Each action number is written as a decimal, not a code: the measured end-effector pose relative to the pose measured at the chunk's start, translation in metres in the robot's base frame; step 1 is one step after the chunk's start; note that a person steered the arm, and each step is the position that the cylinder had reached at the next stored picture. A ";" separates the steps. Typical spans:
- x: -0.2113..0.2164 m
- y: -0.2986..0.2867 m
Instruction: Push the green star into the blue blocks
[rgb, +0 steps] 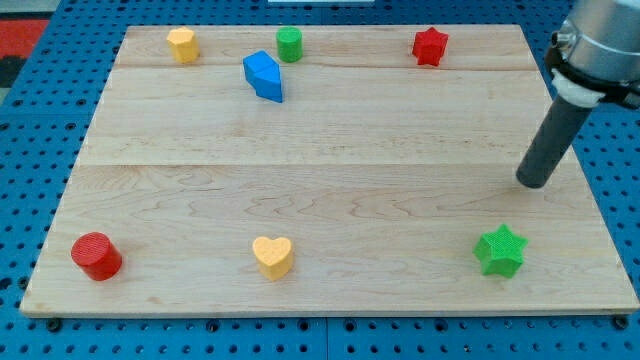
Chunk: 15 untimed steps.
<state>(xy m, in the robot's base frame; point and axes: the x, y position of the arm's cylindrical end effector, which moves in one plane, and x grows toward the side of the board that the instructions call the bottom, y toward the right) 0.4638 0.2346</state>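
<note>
No claw on this rig, so nothing was open, shut or held: just a dark rod, and my tip (534, 183) sat on the surface (330, 200) near the view's right edge, touching no block. Green star (499, 250) lay below it and slightly toward the view's left, near the bottom right corner, a clear gap between the two. Blue block (264, 76) was well apart, up near the view's top left of centre; it looked like one angular piece, or possibly two pressed together, couldn't tell. Green cylinder (289, 44) stood just beside it to the upper right, yellow block (182, 44) further left along the top edge, red star (430, 46) at the top right. Red cylinder (96, 255) and yellow heart (272, 256) sat along the bottom edge. Judgement: the tip was on the wrong side. A push from there would send the star down off the bottom edge, not toward blue. It needed to get round to the star's lower right first, and there wasn't much surface there. Other risks: the star's points make off-centre contact likely, so it could spin and slip off the tip on that long diagonal. A line running too high would clip the green cylinder before blue.
</note>
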 end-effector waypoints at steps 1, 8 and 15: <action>-0.008 0.005; 0.087 -0.001; 0.094 -0.086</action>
<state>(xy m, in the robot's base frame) 0.5575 0.1490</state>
